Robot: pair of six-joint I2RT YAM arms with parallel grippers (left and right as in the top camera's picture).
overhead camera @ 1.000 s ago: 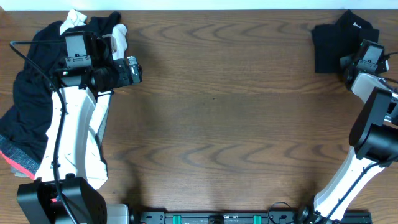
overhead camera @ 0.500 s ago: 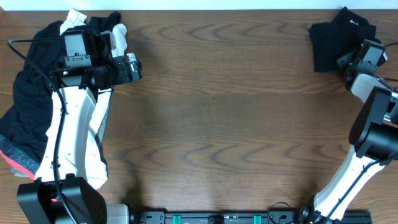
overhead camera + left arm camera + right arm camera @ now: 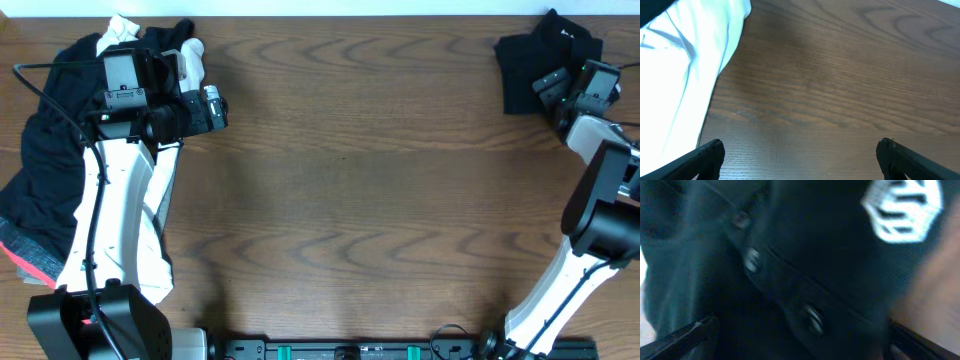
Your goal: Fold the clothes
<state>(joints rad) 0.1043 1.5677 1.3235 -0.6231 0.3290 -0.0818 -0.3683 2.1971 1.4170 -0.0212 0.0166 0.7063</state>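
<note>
A folded black shirt (image 3: pixel 530 65) lies at the table's far right corner. In the right wrist view the black shirt (image 3: pixel 805 245) fills the frame, showing its buttons and a white round logo (image 3: pixel 902 202). My right gripper (image 3: pixel 551 94) stands open at the shirt's near right edge, the cloth lying between its spread jaws (image 3: pixel 800 345). A heap of clothes (image 3: pixel 45 150) sits at the far left: black pieces, a white top (image 3: pixel 195 50) and a coral-red edge (image 3: pixel 30 262). My left gripper (image 3: pixel 224 112) hangs open over bare wood beside the white top (image 3: pixel 680 65), holding nothing (image 3: pixel 800 160).
The brown wooden table (image 3: pixel 350 200) stretches between the two arms. The left arm (image 3: pixel 110 220) lies across the clothes heap. A black rail with green marks (image 3: pixel 350 350) runs along the near edge. The table's far edge is close behind the black shirt.
My right gripper has gone from shut to open and let go of the black shirt, which now lies a little farther back. The left arm has not moved.
</note>
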